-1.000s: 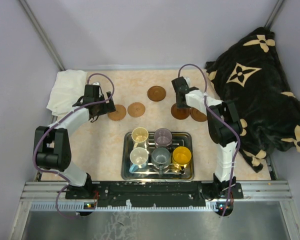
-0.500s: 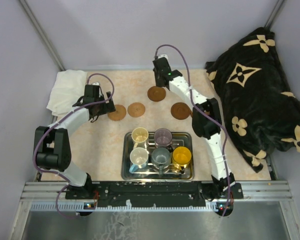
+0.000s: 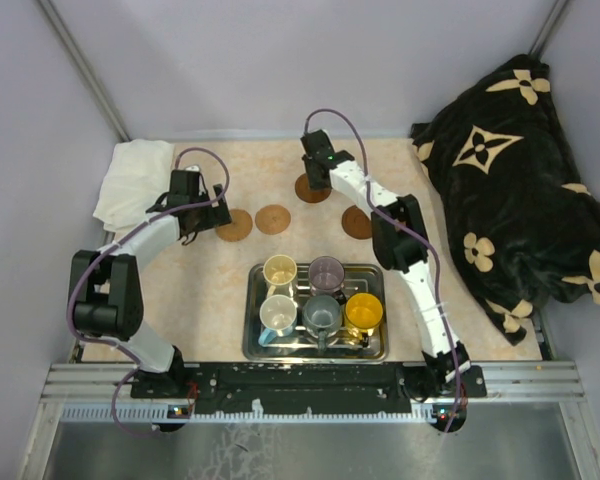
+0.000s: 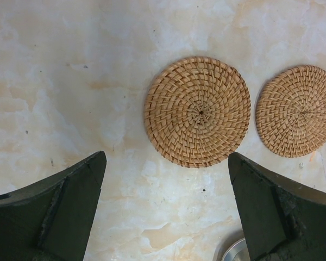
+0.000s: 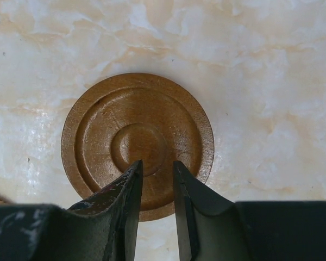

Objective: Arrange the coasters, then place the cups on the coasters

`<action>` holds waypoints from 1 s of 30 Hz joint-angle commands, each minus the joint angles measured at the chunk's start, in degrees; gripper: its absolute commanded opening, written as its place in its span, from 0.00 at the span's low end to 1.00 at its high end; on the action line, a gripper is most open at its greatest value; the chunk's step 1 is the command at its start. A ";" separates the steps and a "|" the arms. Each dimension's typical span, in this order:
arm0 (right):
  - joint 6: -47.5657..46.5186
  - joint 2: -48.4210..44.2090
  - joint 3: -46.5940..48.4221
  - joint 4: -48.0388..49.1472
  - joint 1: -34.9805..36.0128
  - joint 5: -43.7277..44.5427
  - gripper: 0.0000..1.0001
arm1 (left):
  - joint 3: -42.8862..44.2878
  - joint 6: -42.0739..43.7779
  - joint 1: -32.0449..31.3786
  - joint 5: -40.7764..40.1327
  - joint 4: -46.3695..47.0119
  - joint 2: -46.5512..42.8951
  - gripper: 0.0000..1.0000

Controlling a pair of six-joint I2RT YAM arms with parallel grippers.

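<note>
The ringed wooden coaster (image 5: 137,142) lies flat at the far centre of the table (image 3: 180,280). The right gripper (image 5: 156,179) hangs directly above it, jaws narrowed to a slim gap with nothing between them. Two woven coasters (image 4: 197,111) lie side by side near the left gripper (image 4: 165,179), whose jaws are spread wide. The five cups (image 3: 323,314) stand in the metal tray (image 3: 254,345). A dark blanket (image 3: 520,190) borders the right edge.

even, diffuse overhead light; soft faint shadows. mild glare on tabletop (image 5: 271,65) at right wrist view. all views sharp; near fingers (image 4: 54,217) dark, slightly soft.
</note>
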 commanded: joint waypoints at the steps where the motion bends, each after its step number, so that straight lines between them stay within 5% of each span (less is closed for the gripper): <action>1: -1.22 0.61 4.38 1.98 0.01 -1.44 0.30 | 0.94 0.78 -0.23 0.38 0.68 0.96 0.99; 19: -3.73 4.17 4.31 1.18 0.65 -4.45 0.31 | 1.01 0.55 -0.23 0.22 0.93 2.12 1.00; 30: -0.64 -8.43 -21.57 9.41 2.22 -4.05 0.28 | 0.92 0.14 -0.23 0.99 0.95 1.79 0.99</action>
